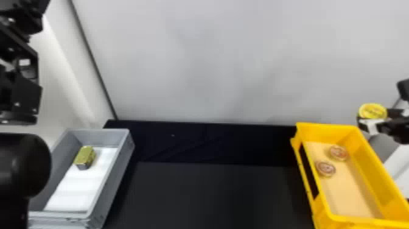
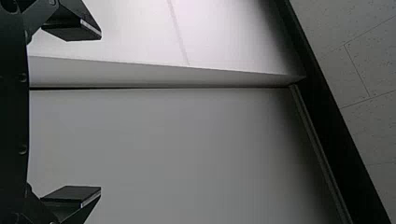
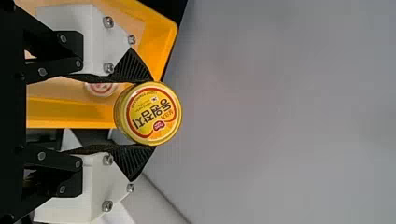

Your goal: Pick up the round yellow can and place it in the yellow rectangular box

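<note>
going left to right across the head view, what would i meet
left arm → gold block in the gray box → two round tins in the yellow box → round yellow can

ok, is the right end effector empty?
No, the right end effector has the round yellow can clamped between its ribbed black fingers.

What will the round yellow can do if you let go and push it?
The round yellow can is probably stiff, since its rim looks neatly round between the fingers of the right end effector. Its curved side looks smooth, so it might slip a bit. On that side it would likely roll; on its flat end, it would more likely slide.
</note>
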`<state>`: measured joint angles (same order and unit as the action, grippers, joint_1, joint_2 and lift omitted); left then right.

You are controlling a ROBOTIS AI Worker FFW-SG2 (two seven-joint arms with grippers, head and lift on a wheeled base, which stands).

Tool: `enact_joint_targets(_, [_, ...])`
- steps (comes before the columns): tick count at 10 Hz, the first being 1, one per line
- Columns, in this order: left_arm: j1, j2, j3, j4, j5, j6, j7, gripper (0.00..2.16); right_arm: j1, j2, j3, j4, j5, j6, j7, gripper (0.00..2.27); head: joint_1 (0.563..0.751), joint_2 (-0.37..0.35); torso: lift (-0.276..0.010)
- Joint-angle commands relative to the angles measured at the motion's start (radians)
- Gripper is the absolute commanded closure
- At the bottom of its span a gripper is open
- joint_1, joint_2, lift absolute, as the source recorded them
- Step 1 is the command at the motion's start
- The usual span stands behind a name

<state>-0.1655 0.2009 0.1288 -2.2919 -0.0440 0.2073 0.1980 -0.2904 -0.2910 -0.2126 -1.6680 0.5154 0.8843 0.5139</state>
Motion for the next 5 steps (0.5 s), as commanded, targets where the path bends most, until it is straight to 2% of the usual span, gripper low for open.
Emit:
enact_joint_targets(1, [0.0, -0.001, 0.0, 0.0, -0.002, 0.0, 0.0, 0.11, 0.031, 0.0, -0.062, 0.056, -0.007, -0.026, 0.014, 0.67, 0.663, 0.054, 0.001])
enact_joint_targets(4, [0.001, -0.003, 0.002, -0.001, -0.002, 0.0, -0.002, 0.11, 0.043, 0.0, -0.085, 0.191, -0.092, -0.063, 0.016, 0.67, 0.663, 0.054, 0.001])
enact_joint_targets(5, [0.0, -0.003, 0.002, -0.001, -0.002, 0.0, -0.002, 0.11, 0.054, 0.001, -0.083, 0.212, -0.121, -0.057, -0.015, 0.67, 0.663, 0.054, 0.001])
